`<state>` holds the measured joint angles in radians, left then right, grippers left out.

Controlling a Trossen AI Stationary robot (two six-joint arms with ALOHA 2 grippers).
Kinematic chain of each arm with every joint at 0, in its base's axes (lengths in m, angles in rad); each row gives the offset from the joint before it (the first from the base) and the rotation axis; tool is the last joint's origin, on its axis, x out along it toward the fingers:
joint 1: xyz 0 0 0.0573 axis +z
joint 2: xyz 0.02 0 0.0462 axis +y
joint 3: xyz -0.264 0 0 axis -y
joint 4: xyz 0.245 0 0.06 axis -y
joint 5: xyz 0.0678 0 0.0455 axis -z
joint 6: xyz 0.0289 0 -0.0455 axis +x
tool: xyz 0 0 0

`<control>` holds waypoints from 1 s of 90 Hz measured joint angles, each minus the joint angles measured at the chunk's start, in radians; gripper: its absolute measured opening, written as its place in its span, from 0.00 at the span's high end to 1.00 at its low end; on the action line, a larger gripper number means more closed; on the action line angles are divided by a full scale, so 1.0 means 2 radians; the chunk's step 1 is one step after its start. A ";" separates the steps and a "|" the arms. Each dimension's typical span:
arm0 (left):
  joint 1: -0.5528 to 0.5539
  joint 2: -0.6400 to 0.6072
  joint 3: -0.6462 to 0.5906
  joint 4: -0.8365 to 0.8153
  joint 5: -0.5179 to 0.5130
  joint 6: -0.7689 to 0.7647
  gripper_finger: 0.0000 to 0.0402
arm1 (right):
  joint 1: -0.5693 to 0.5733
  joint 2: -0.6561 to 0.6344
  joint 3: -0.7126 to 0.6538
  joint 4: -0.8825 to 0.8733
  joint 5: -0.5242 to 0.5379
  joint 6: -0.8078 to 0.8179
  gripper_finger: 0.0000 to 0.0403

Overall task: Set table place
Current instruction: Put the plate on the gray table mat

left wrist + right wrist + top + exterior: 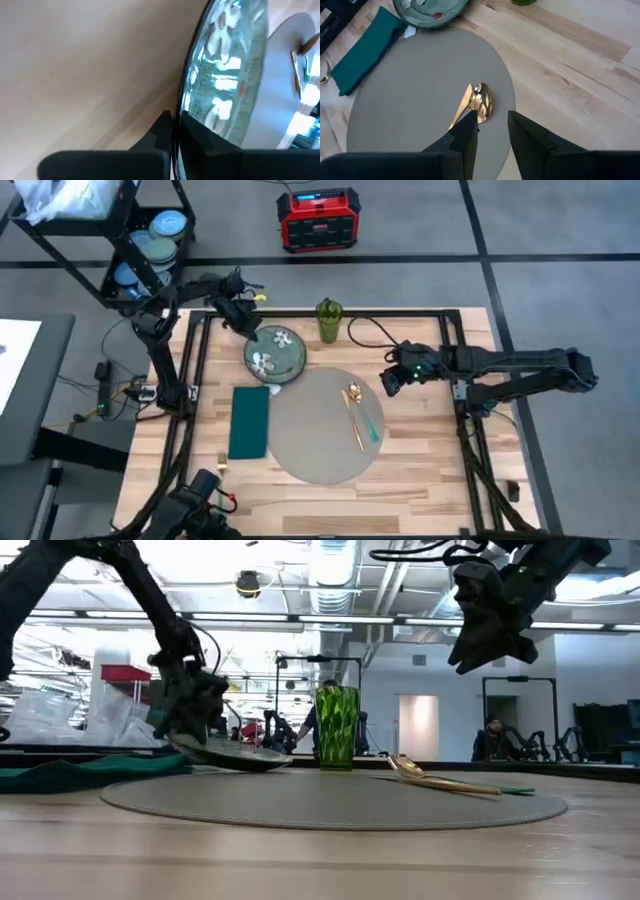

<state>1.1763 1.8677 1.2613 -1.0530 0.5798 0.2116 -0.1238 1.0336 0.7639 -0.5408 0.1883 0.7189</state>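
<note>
Placemat (322, 425) sits near the centre of the table (430, 465), a wide grey disc, and it is the place being laid. Taking it as a clock face in the high view, the green floral plate (277, 352) lies at about eleven o'clock, its near edge overlapping the mat's rim. The left gripper (243, 320) is clamped on the plate's far rim, one finger above and one beneath, as the left wrist view shows. In the low view the plate looks tipped, gripped side slightly raised; that hold suits dragging or lifting it inward toward the mat's middle.

The right gripper (392, 381) hovers above the table at about two o'clock, just off the mat's edge, its fingers (465, 135) apart and holding nothing. It probably waits there, over the cutlery, to keep clear of the plate's path.

A teal-handled gold spoon (353, 393) and a gold knife (355, 430) lie on the mat between one and three o'clock. Should the plate go to the centre, these may need shifting aside. The dark teal napkin (249, 421) lies off the mat at nine o'clock, with a gold fork (222, 466) just below it. A green tumbler (329, 321) stands upright at twelve o'clock, beyond the mat and near the plate.
</note>
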 joint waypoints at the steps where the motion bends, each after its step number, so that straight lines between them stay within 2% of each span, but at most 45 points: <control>1: 0.000 -0.002 0.000 -0.002 0.001 0.000 0.99 | 0.000 0.000 0.000 0.000 0.000 0.000 0.76; 21: -0.013 -0.040 0.000 -0.020 0.005 -0.024 0.99 | 0.000 0.000 0.000 0.000 -0.001 0.007 0.76; 38: -0.025 -0.054 -0.012 -0.010 0.044 -0.069 0.99 | 0.000 0.000 0.000 0.001 -0.002 0.007 0.76; 50: -0.041 -0.074 -0.044 -0.010 0.078 -0.096 1.00 | 0.005 0.000 0.000 0.001 -0.002 0.008 0.76; 62: -0.079 -0.120 -0.098 0.007 0.090 -0.125 1.00 | 0.013 0.000 0.000 0.000 -0.002 0.008 0.76; 74: -0.134 -0.189 -0.175 0.096 0.111 -0.213 1.00 | 0.016 0.000 0.000 -0.001 -0.002 0.008 0.76; 90: -0.213 -0.279 -0.278 0.297 0.112 -0.379 1.00 | 0.015 0.000 0.000 -0.002 -0.002 0.006 0.76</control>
<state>0.7494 1.3101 0.7050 -0.4592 0.8042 -0.5473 -0.0933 1.0339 0.7639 -0.5453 0.1841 0.7318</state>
